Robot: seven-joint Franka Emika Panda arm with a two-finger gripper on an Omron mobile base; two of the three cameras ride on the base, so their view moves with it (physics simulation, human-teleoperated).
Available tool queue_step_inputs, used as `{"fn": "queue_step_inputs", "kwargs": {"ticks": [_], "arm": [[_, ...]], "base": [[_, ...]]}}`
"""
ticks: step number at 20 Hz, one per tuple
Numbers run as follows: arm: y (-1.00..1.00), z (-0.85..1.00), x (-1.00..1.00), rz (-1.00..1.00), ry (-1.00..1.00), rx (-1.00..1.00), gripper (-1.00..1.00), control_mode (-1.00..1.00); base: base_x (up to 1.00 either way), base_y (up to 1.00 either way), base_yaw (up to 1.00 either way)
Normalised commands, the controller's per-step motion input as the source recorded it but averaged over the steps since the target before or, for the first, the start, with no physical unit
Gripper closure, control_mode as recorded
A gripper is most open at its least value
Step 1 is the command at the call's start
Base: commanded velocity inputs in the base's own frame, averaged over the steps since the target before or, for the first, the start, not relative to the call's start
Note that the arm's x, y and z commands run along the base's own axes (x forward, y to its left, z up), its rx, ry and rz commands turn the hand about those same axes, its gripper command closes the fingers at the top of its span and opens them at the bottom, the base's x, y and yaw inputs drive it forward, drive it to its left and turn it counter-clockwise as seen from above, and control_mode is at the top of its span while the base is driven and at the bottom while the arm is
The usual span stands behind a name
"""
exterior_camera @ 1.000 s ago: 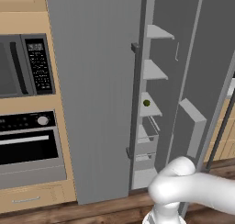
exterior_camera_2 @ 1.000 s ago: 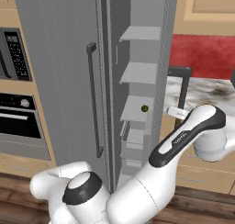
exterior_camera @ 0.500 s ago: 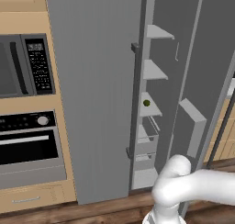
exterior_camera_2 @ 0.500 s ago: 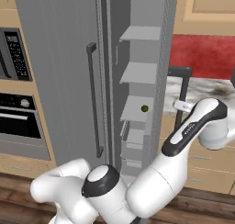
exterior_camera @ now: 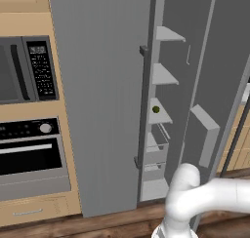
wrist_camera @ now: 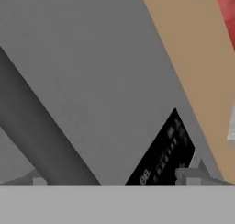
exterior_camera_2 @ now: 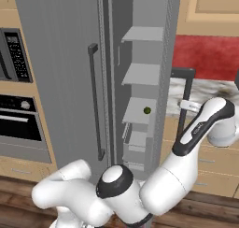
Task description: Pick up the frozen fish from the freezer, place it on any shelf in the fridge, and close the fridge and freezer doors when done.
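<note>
The freezer [exterior_camera: 168, 110] stands open in the centre-right of the left base view, its narrow door [exterior_camera: 210, 86] swung out to the right, with short pale shelves stacked inside. A small green ball [exterior_camera: 156, 109] sits on the third shelf down; in the right base view the same ball [exterior_camera_2: 147, 110] lies mid-frame. The frozen fish cannot be made out on any shelf at this size. The wide fridge door [exterior_camera: 100, 95] is shut, its dark bar handle [exterior_camera_2: 94, 101] running down the middle of the right base view.

Compared with a second ago, the scene itself is unchanged, but the arm has shifted: in the right base view the forearm has swung further right and higher, now reaching toward the freezer door's handle [exterior_camera_2: 183, 105] at the right, and the dark-capped joint at the bottom has slid rightward. In the left base view the white elbow at the lower right has risen slightly.

The hand view looks closely along the grey door face, with the dark handle bar [wrist_camera: 36, 140] crossing the lower left and the dark dispenser recess [wrist_camera: 163, 156] at lower centre. The hand [wrist_camera: 114, 179] is spread wide with nothing between its fingertips [wrist_camera: 188, 176].
</note>
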Motion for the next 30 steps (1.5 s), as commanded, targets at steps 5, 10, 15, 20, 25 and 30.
{"fn": "queue_step_inputs", "kwargs": {"ticks": [5, 10, 15, 20, 25, 30], "arm": [[0.93, -0.14, 0.14, 0.01, -0.04, 0.0, -1.0, -1.0], [1.0, -0.01, 0.24, 0.0, -0.04, 0.04, -1.0, -1.0], [1.0, 0.0, 0.28, 0.0, -0.06, 0.08, -1.0, -1.0], [1.0, 0.0, 0.41, -0.05, -0.06, 0.12, -1.0, -1.0], [0.97, 0.0, 0.48, -0.1, -0.04, 0.13, -1.0, -1.0], [0.86, 0.0, 0.48, -0.12, -0.04, 0.12, -1.0, -1.0]], "base": [[0.0, 0.0, 0.0], [0.0, 0.0, 0.0], [0.0, 0.0, 0.0], [0.0, 0.0, 0.0], [0.0, 0.0, 0.0], [0.0, 0.0, 0.0]]}}
